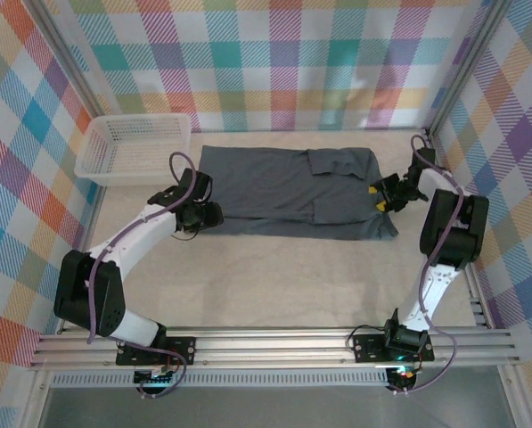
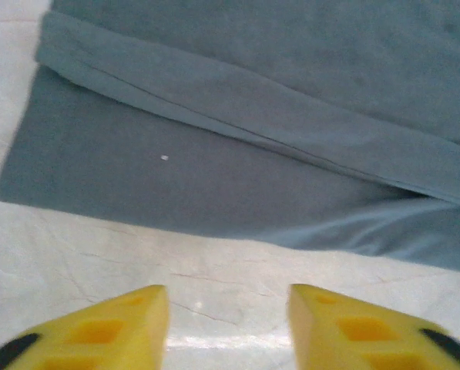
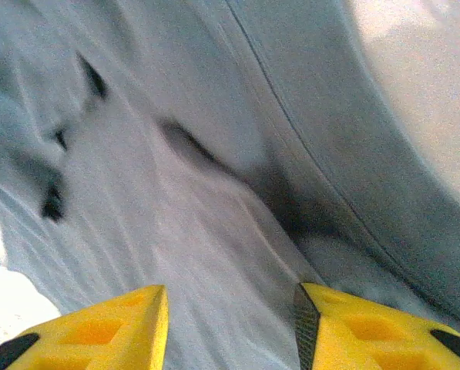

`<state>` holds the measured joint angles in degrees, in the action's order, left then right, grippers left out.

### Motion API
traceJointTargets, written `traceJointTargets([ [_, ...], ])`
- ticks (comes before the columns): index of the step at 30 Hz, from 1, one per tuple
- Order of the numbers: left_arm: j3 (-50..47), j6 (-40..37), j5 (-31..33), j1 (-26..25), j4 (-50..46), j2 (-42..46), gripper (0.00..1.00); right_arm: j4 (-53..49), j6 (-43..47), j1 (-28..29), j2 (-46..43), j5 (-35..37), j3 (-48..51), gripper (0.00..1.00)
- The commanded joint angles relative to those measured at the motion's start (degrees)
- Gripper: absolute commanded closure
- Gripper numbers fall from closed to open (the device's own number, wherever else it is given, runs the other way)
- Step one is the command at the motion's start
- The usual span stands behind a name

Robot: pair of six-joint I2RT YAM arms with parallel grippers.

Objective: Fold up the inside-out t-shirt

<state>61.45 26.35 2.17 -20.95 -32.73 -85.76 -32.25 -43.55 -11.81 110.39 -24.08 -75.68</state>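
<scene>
Our left hand (image 2: 226,301), wide and empty, hovers over bare bench (image 2: 99,247) with the inside-out t-shirt (image 1: 283,192) just ahead. Our right hand (image 3: 231,297), equally wide, hangs above its cloth. The sides look folded in already; we judge the crosswise folds remain. A white basket (image 1: 132,147) sits beyond the left hand.

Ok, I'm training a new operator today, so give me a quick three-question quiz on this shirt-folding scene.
1. True or false: the t-shirt lies inside the white basket.
2. Directly between the fingers of the left gripper, its wrist camera shows: A) bare table, B) basket mesh, C) a hanger.
3. Fill in: the left gripper and right gripper are both ____.
Key: 1 false; 2 A; 3 open.
</scene>
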Motion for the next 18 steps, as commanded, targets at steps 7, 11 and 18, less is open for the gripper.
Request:
traceJointTargets([
  [7, 14.2, 0.4, 2.6, 6.2, 0.9, -21.4, 1.00, 0.8, 8.1, -1.5, -8.1, 7.4, 15.9, 0.87],
  [11, 19.5, 0.7, 1.8, 8.1, -0.1, -28.2, 1.00, -3.2, 9.7, -1.5, -2.2, 7.5, 12.7, 0.92],
  [18, 8.0, 6.9, -1.5, 9.8, -0.5, -24.8, 1.00, -13.0, 14.5, -2.2, -2.9, 12.2, 12.3, 0.89],
])
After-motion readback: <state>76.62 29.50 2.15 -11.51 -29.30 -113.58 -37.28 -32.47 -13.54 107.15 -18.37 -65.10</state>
